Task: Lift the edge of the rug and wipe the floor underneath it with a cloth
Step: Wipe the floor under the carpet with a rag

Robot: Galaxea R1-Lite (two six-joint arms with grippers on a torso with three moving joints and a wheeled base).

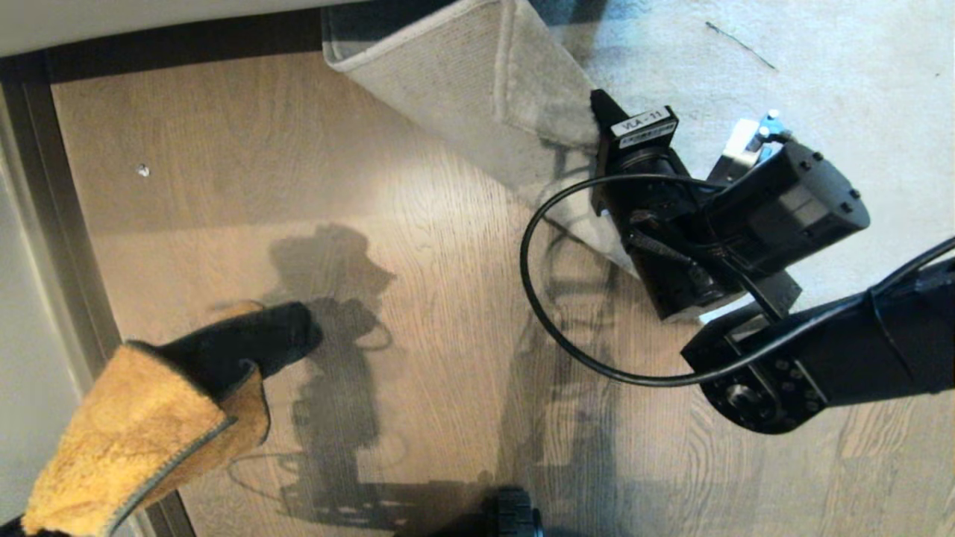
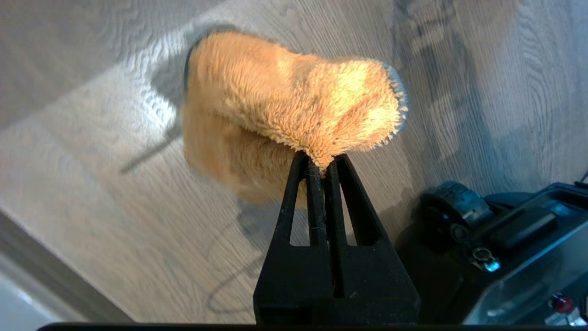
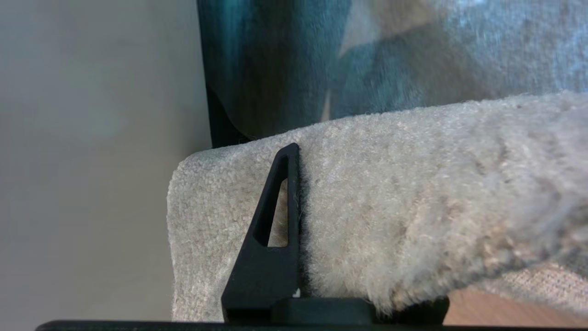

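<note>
Left gripper clamped shut on mustard-orange suede-like cloth with black trim and black reverse, pinching a fold at one edge; rest of cloth drapes loose past the fingertips. Hangs above brown wood-grain plank floor, not touching it, low-left in head view, near the dark skirting strip.

Right gripper closed on edge of grey mottled short-pile rug, one black finger visible against the pile, other finger hidden behind the fabric. Holds corner lifted and folded back, showing paler beige woven backing. Bare planks exposed between raised flap and cloth.

Judged step: lift done, wipe not started. Cloth well apart from the exposed strip next to the rug.

Risks:
- Thin pinch on one fold only; drag against matte wood likely to pull cloth out or roll it up.
- Black reverse down instead of suede face: poor wipe.
- Thick pile in partly closed grip; weight of flap may slip it free, dropping rug onto left arm mid-wipe.
- Loose black cable loop on right arm sags toward wipe zone; snag possible.
- Skirting close on the left; wide sweep clips it.
</note>
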